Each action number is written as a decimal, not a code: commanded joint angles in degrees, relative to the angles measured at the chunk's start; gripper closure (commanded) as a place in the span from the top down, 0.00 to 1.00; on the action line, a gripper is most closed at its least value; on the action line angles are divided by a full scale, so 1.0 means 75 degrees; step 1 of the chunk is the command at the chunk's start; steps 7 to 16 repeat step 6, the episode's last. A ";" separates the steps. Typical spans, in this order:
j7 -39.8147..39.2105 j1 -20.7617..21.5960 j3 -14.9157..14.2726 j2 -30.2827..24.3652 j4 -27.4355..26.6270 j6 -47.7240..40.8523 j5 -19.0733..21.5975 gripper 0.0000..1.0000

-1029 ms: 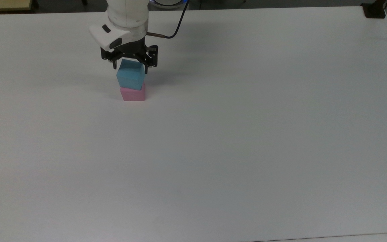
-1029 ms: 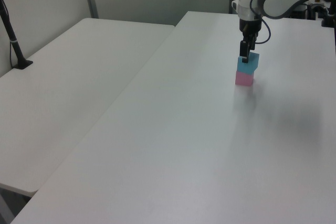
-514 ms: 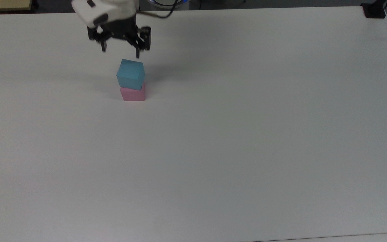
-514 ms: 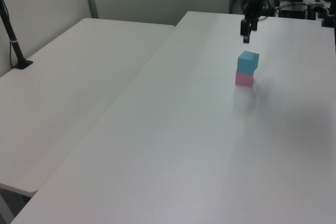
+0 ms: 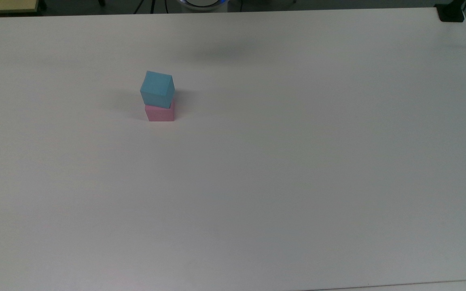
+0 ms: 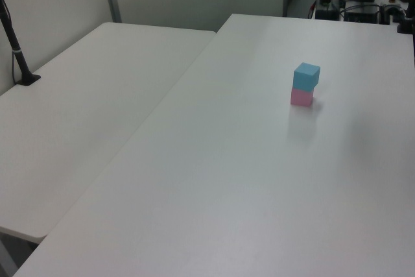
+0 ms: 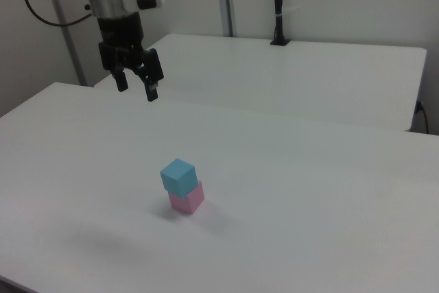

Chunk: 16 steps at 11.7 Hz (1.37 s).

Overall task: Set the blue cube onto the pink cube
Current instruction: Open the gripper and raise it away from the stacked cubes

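Top view: white table (image 5: 297,161), dark floor edge (image 5: 338,4).

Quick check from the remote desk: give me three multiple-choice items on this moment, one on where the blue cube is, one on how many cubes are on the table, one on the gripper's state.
1. Where is the blue cube?
A. Resting on top of the pink cube
B. On the table beside the pink cube
C. Held between the fingers

2. How many cubes are on the table?
A. One
B. Two
C. Three

3. What is the state of the gripper?
A. Shut on the blue cube
B. Shut on the pink cube
C. Open, empty, up in the air

Answers:
1. A: all three views show the blue cube sitting on the pink one, turned slightly askew to it.
2. B: one blue and one pink, stacked.
3. C: the right view shows the fingers apart with nothing between them, above and away from the stack.
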 commanded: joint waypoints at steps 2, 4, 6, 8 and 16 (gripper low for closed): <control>-0.1224 -0.0085 -0.0087 0.0085 -0.0013 0.0772 0.0058 1.00; -0.1242 -0.0085 -0.0087 0.0121 -0.0025 0.0845 0.0069 1.00; -0.1252 -0.0132 -0.0098 0.0097 -0.0013 0.0751 0.0058 1.00; -0.1252 -0.0132 -0.0098 0.0097 -0.0013 0.0751 0.0058 1.00; -0.1252 -0.0132 -0.0098 0.0097 -0.0013 0.0751 0.0058 1.00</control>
